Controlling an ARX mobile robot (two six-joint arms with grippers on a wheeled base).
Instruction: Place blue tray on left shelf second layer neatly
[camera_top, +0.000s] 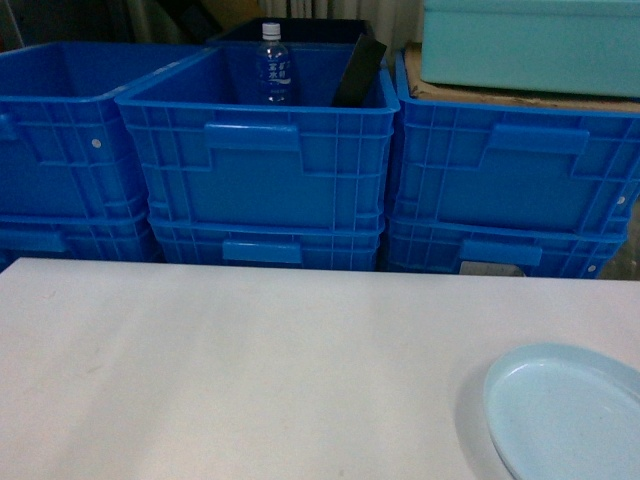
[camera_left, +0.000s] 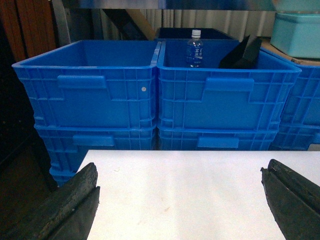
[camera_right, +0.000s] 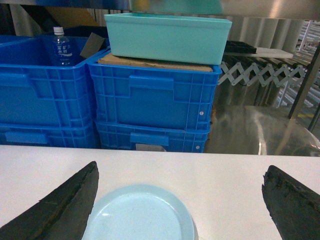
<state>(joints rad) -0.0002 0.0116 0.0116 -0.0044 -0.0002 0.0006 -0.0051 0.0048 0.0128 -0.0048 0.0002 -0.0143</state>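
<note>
Nothing of the task looks done yet: the pale light-blue oval plastic tray (camera_top: 568, 412) lies flat on the white worktop (camera_top: 240, 370), ungripped. My right tool (camera_right: 180, 200) is still held back from it, spread wide. My left tool (camera_left: 180, 200) is equally wide over bare worktop. Grasping, carrying and shelving all remain. The clear plastic water bottle (camera_top: 273, 64) in the blue ribbed crate (camera_top: 262, 150) bears a label too small to read.
</note>
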